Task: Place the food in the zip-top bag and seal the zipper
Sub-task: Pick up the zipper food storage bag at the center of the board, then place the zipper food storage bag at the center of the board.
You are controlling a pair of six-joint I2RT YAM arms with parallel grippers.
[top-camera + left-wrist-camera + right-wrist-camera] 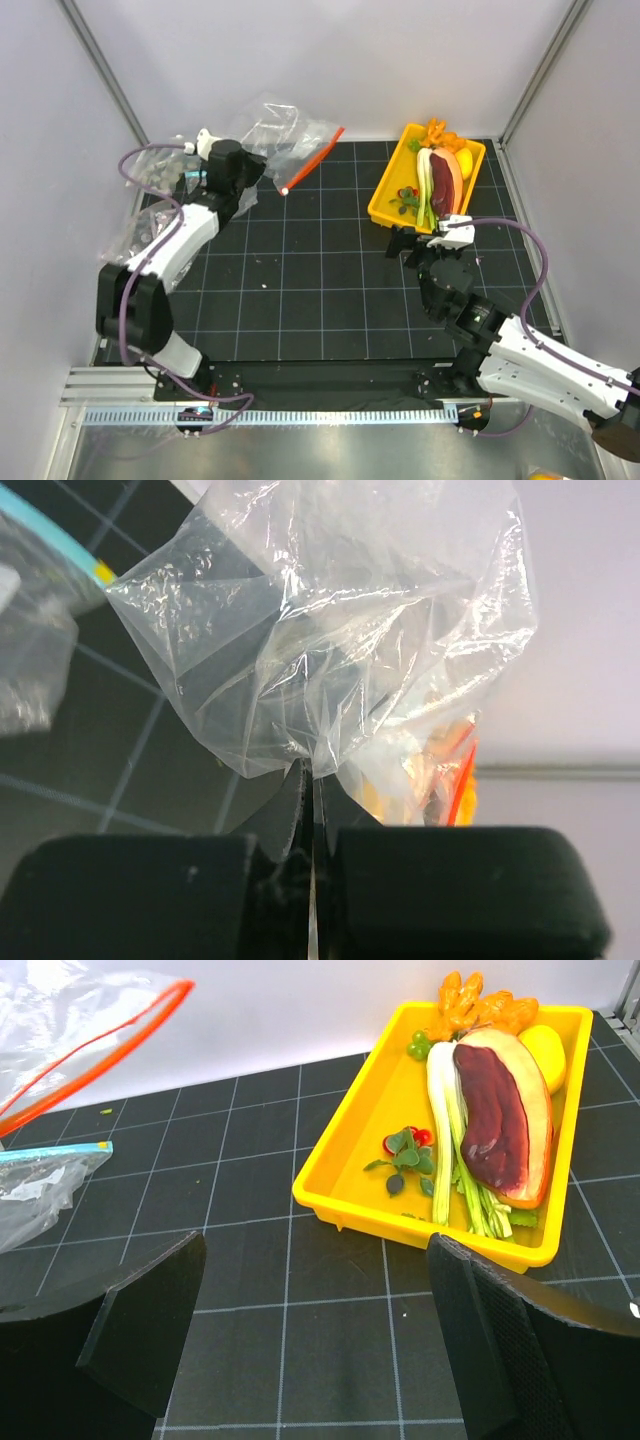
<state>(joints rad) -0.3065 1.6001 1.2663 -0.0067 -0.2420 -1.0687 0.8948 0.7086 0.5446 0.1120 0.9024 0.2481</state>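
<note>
The food lies in a yellow tray [390, 196] at the back right: a dark-red slab [447, 181], orange carrot pieces [437, 130], a green stalk and small red and green bits [405, 1150]. My left gripper [252, 172] is shut on a corner of the clear zip-top bag [272, 135] and holds it lifted at the back left. The pinched plastic shows in the left wrist view [320, 630]. The orange-red zipper [312, 160] hangs open toward the tray. My right gripper [412, 243] is open and empty just in front of the tray.
Other clear bags lie at the left edge [135, 225], one with a light-blue strip [50, 1152]. White walls and metal posts close in the black gridded mat [300, 290]. A rail runs along the near edge.
</note>
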